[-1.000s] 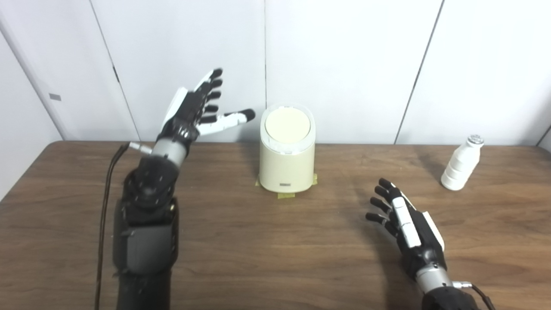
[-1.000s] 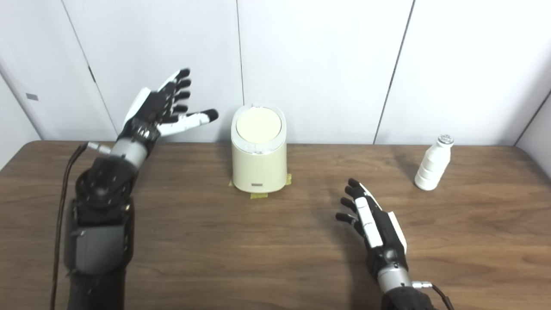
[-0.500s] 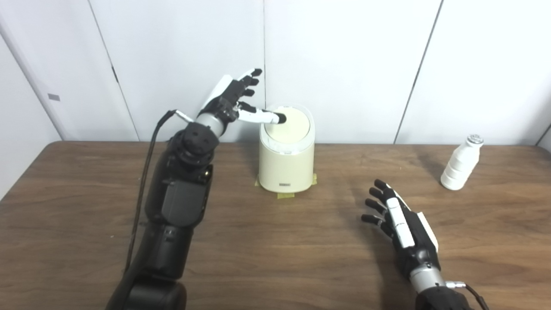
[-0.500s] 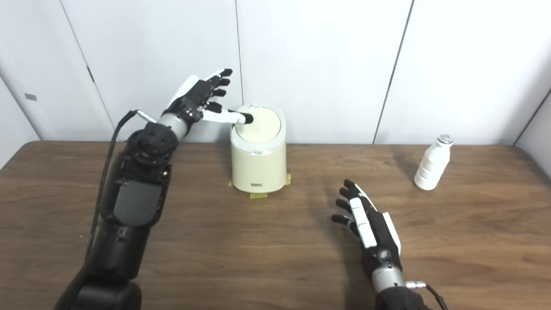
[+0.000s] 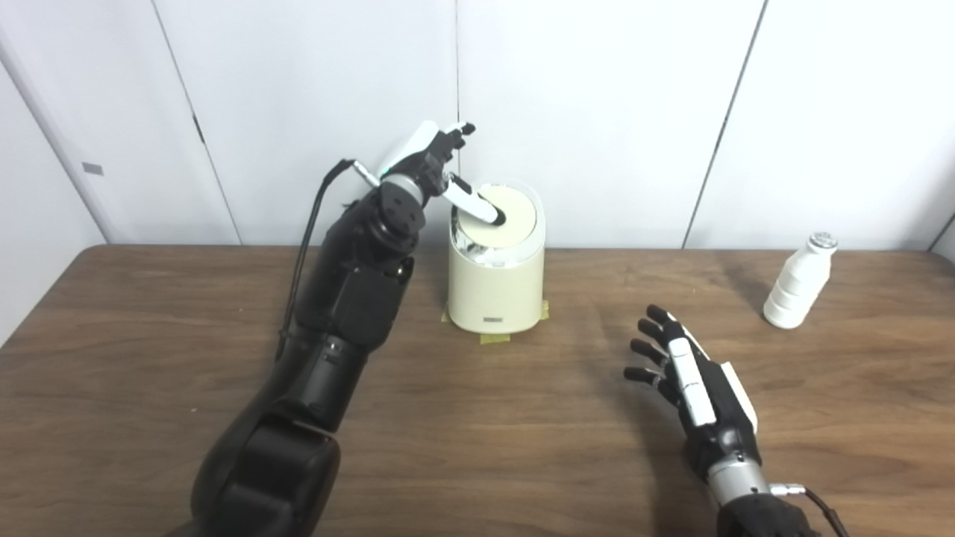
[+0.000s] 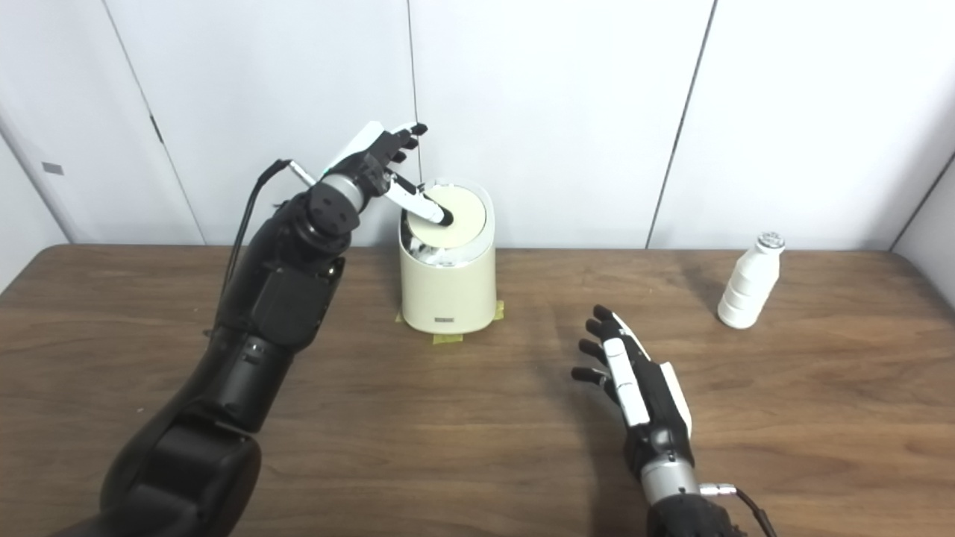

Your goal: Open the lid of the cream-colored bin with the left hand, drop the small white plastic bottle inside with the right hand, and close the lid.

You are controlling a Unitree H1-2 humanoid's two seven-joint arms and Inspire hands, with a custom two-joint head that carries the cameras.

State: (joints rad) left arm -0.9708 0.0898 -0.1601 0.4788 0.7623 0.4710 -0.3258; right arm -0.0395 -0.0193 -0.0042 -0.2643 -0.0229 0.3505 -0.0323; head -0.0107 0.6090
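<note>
Since a second ago my left arm has swung in from open air at the left to the cream bin (image 5: 496, 287), and the lid (image 5: 511, 216), flat then, now sits tilted with its left side dipped into the rim so that a dark gap shows along the front-left edge. On that dipped side the thumb of my left hand (image 5: 429, 160) presses down with its black tip on the lid surface, while the other fingers (image 5: 456, 136) stay lifted and spread up toward the wall behind, holding nothing. I read that hand as wide, with only the thumb in contact. The bin stands upright near the back edge of the table (image 5: 149, 358), in the middle, on small patches of yellowish tape (image 5: 494, 338) that peek out at its base. The small white bottle (image 5: 798, 283) stands upright with its silvery cap on, far off to the right near the back of the table, well apart from the bin and from both hands. My right hand (image 5: 697, 380) is low over the wood, right of centre in front, between bin and bottle but closer to me than either; its fingers are apart and slightly curled, gripping nothing, and it has barely shifted from before. It does not touch the tabletop. A black cable (image 5: 310, 224) loops off the left wrist behind the forearm. Pale wall panels (image 5: 597, 112) close the scene behind.
</note>
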